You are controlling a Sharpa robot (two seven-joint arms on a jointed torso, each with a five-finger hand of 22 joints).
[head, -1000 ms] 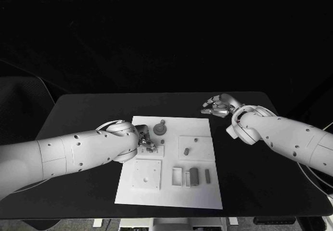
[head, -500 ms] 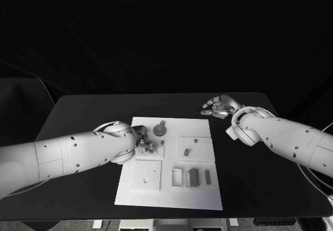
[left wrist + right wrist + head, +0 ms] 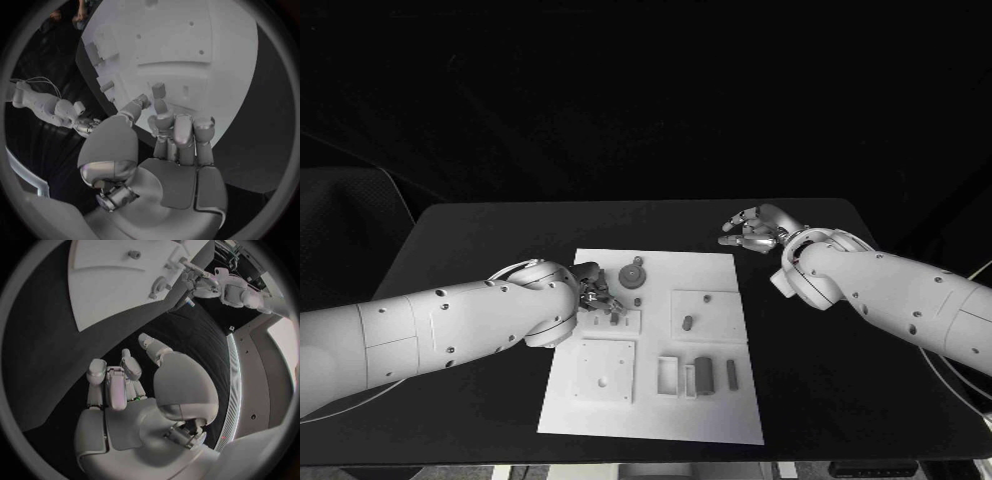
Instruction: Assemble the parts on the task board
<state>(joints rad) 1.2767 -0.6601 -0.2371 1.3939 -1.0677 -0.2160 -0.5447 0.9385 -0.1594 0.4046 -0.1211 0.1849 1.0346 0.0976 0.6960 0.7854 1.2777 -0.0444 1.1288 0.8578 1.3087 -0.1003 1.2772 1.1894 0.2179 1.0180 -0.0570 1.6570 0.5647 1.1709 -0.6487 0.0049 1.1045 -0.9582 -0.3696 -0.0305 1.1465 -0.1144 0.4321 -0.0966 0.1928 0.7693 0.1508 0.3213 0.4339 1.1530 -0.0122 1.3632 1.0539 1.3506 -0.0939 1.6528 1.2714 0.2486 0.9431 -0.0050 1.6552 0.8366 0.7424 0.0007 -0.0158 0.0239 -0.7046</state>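
Head view, task board point(image 3: 711, 268) holding grey parts point(image 3: 704, 374), left hand point(image 3: 593, 291) fingers just opened from one, right hand point(image 3: 759, 229) fingers curled empty.

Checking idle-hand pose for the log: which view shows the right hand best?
Right wrist view: the right hand is seen from behind the palm, fingers curled in, nothing in them, over black table beside the task board. Head view shows it small, off the board's far right corner. Left wrist view catches it tiny, in the distance.
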